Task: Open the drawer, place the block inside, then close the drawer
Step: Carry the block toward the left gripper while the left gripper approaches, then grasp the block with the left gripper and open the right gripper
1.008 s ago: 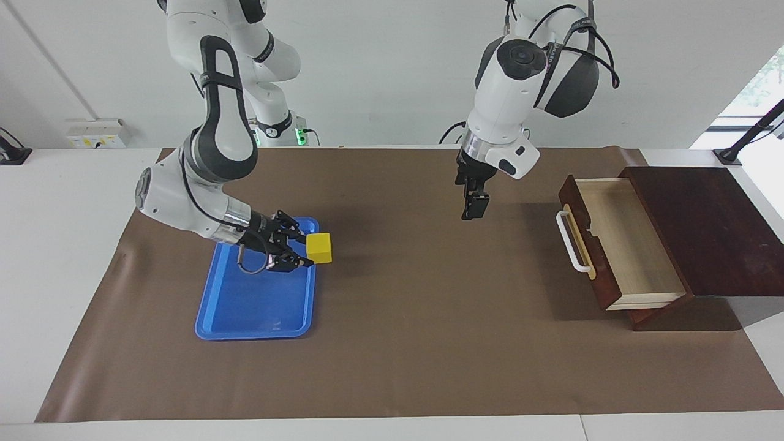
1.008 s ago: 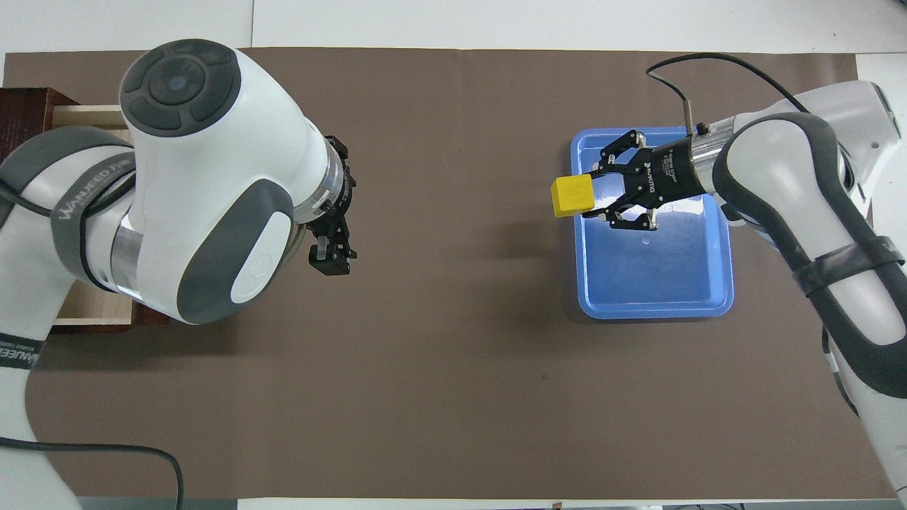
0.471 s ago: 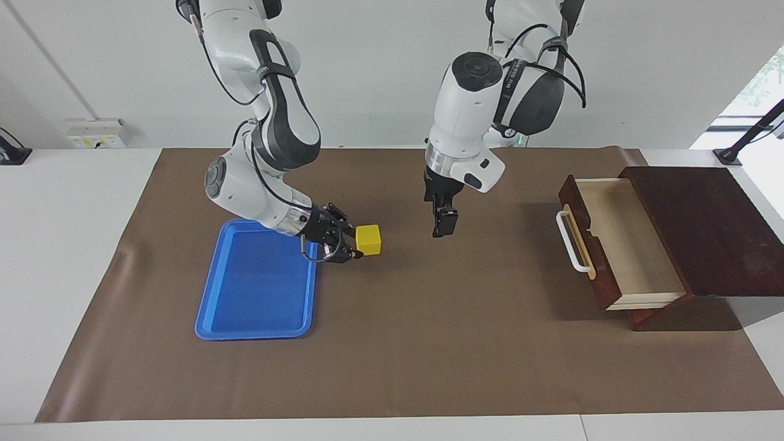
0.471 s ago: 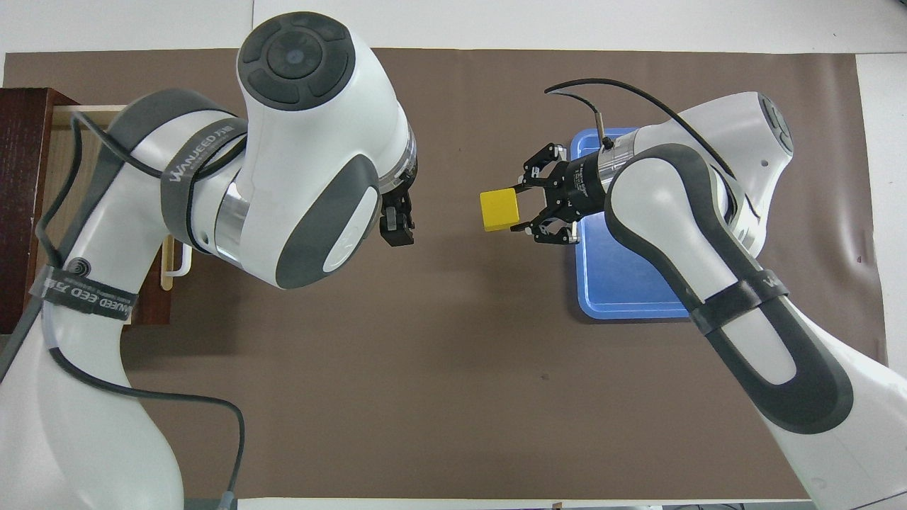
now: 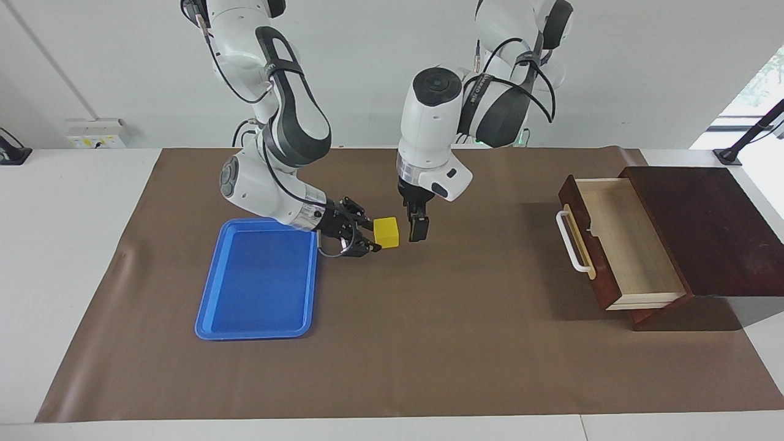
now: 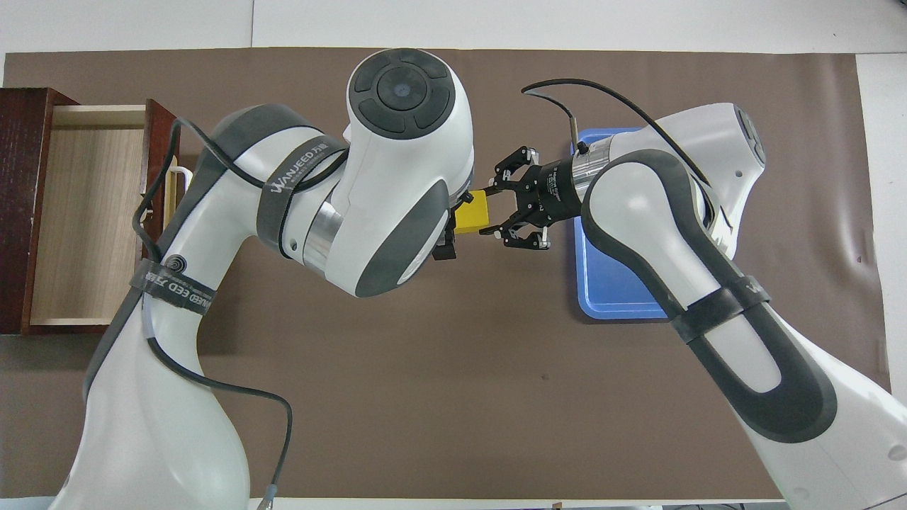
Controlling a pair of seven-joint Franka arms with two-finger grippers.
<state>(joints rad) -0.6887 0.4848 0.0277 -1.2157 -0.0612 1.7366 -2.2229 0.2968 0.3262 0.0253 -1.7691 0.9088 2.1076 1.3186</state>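
Right claw (image 5: pixel 369 238): we see it clenched on the block (image 5: pixel 386 232), held sideways in the air over the brown mat (image 5: pixel 429 343), just past the blue tray's edge twd the middle of the table.
Block: yellow cube, off the mat, gripped by 2 fingers; in the overhead view (image 6: pixel 473 213) it's half hidden under the left arm's wrist.
Left claw (image 5: pixel 418 228): pointing down over the mat, right beside the block on the drawer's side; we can't tell if it's touching the block, but it's released.
Drawer (image 5: pixel 618 242): pulled out of the dark wooden box (image 5: pixel 704 226) at the left arm's end of the table; pale wood inside, white handle facing the table's middle; well apart from the block.
Tray (image 5: pixel 257 278): blue, flat on the mat at the right arm's end.
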